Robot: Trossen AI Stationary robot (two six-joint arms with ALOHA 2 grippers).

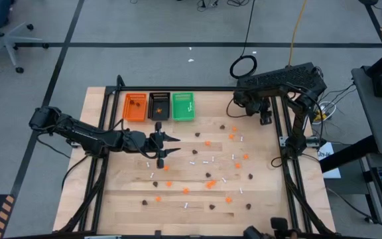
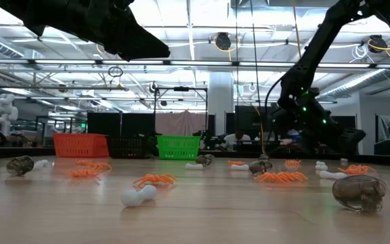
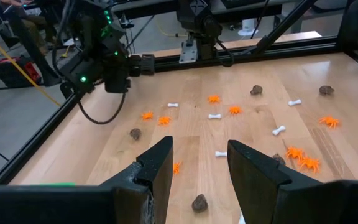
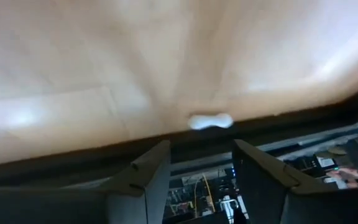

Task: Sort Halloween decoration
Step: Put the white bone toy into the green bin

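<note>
- High view: left pincer (image 1: pixel 168 145) hovers left of centre over the desk (image 1: pixel 111 199), parted, empty; trinkets (image 1: pixel 207 176) lie scattered mid-frame; right pincer (image 1: pixel 265 120) sits upper right.
- Left wrist view: its fingers (image 3: pixel 157 165) are apart, holding nothing.
- Right wrist view: parted, empty, near a white stick (image 4: pixel 210 121).

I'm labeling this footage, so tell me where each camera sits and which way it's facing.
High view: above the table, looking straight down; shows both arms, the left end effector open near the orange tray.
Low view: at tabletop height, looking level across to the trays; arms enter from above.
Left wrist view: on the left arm, facing across the scattered trinkets toward the right arm; its own open fingers show.
Right wrist view: on the right arm at the table's far right corner, facing the table edge and a white stick; its open fingers show.
Shared: high and low views both show the green tray.
</note>
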